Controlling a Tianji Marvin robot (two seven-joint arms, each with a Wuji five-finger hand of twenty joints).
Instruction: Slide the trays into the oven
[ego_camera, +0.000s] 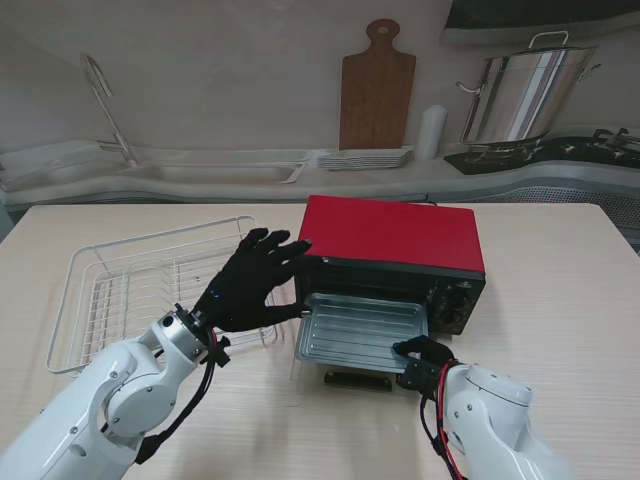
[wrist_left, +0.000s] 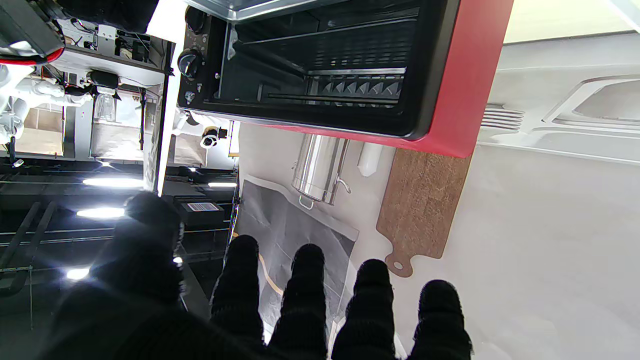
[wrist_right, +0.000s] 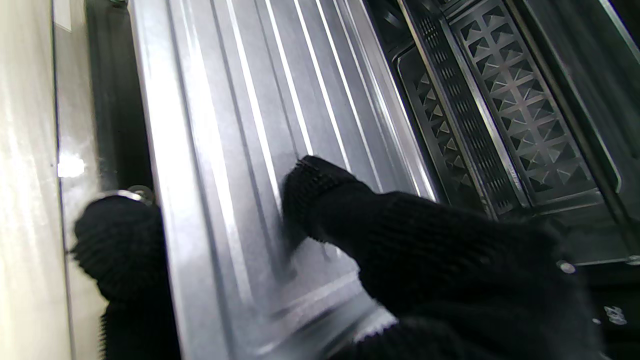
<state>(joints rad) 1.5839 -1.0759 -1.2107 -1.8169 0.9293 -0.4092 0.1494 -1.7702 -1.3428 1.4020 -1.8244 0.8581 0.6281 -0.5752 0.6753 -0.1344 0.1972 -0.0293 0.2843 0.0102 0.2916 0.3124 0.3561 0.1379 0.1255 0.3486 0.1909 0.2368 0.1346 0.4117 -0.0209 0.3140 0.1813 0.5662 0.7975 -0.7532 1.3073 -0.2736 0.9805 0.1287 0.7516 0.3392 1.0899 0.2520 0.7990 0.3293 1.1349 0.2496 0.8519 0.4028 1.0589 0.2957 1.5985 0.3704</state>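
A red toaster oven (ego_camera: 395, 232) stands mid-table with its door down. A ribbed metal tray (ego_camera: 362, 332) sticks about halfway out of its mouth. My right hand (ego_camera: 424, 352) pinches the tray's near right corner: in the right wrist view the thumb (wrist_right: 320, 185) lies on the tray (wrist_right: 235, 150) and a finger (wrist_right: 117, 240) curls under its rim. My left hand (ego_camera: 250, 282) is spread open, fingers apart, in the air in front of the oven's left front edge. The left wrist view shows the oven cavity (wrist_left: 330, 65) with its rack rails and my fingertips (wrist_left: 305, 280) in free air.
A white wire dish rack (ego_camera: 150, 285) sits on the table to the left of the oven, just behind my left arm. The oven's knobs (ego_camera: 458, 305) are on its right front. A counter with a sink, a cutting board, plates and a steel pot runs behind the table.
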